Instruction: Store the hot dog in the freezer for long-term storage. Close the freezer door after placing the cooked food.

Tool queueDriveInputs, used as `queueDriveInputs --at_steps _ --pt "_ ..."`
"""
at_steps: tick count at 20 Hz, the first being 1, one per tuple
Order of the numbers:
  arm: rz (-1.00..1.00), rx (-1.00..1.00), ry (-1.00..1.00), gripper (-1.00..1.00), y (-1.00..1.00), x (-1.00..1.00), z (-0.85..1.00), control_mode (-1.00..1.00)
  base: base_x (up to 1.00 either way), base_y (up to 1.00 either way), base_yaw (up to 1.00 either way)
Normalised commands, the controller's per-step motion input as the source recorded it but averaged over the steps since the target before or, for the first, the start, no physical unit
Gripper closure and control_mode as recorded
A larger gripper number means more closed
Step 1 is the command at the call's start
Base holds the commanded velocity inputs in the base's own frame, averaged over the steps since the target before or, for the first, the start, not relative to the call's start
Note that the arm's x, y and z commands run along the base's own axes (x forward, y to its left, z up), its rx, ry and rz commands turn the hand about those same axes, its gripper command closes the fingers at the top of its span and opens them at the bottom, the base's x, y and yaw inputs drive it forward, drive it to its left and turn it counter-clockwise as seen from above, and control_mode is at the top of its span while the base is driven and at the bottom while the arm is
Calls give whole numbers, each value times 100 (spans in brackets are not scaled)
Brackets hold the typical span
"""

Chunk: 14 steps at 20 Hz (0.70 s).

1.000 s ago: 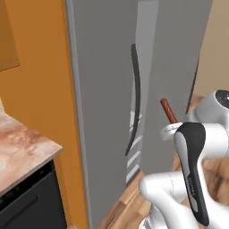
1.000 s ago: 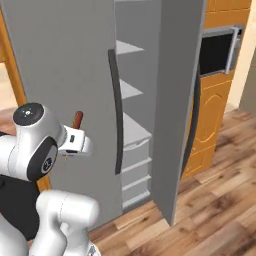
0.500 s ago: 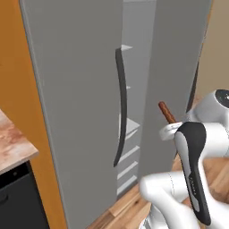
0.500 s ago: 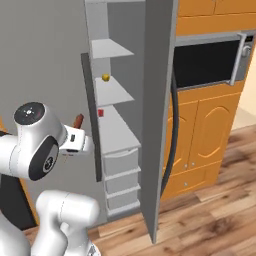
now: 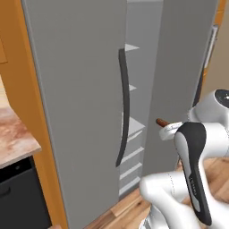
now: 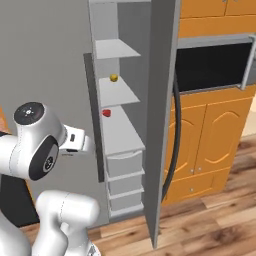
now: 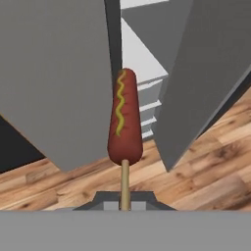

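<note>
My gripper [image 7: 125, 203] is shut on the wooden stick of the hot dog [image 7: 125, 117], a reddish-brown sausage with a yellow squiggle that points at the open freezer [image 7: 142, 63]. In the left base view the hot dog's tip [image 5: 162, 122] sticks out of the gripper [image 5: 169, 128], in front of the gap between the doors. The freezer door [image 6: 162, 125] stands swung open, edge-on, with its dark curved handle [image 6: 175, 135] facing right. White shelves [image 6: 117, 92] and white drawers [image 6: 122, 165] show inside. In the right base view the gripper [image 6: 82, 142] hangs left of the drawers.
A small yellow ball [image 6: 114, 77] and a small red lump [image 6: 106, 113] lie on the freezer shelves. The wider grey door [image 5: 76, 112] is closed on the left. Orange cabinets [image 6: 210, 145] and a dark microwave niche [image 6: 210, 65] stand right of the open door. A marble counter [image 5: 13, 143] lies at left.
The base has moved, so both base views have shifted and the open compartment faces me more squarely. The hot dog has tipped from upright towards the freezer. The grip is unchanged.
</note>
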Motion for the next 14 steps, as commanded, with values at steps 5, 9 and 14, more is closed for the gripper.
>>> queueDriveInputs --at_steps 5,9,14 --pt "0 0 0 100 0 0 0 100 0 -9 21" --pt "0 0 0 100 0 0 0 100 0 -11 18" --pt "0 0 0 100 0 0 0 100 0 -35 19"
